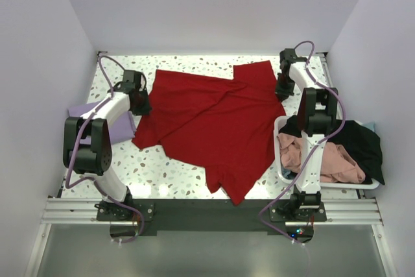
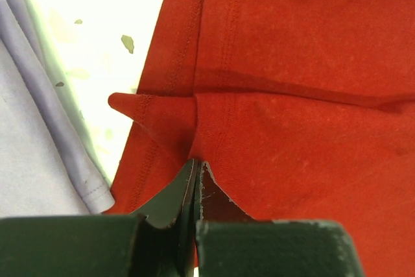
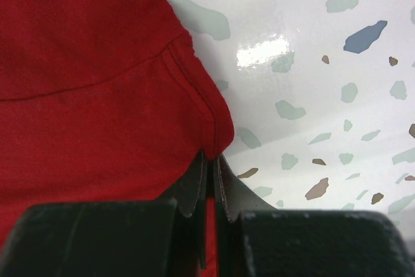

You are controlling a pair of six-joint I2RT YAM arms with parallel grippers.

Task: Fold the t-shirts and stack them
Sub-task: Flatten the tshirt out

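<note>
Red shirt (image 1: 214, 128) pinched at opposite edges, left gripper (image 2: 196, 168) and right gripper (image 3: 211, 160) clamped tight (likely to spread it).

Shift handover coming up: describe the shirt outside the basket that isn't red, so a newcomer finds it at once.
On the speckled table, look to the left edge, by the left arm. The lavender shirt lies there, beside the big red shirt. It alone is pale purple; the pink shirt and the black shirt lie in the white basket.
</note>
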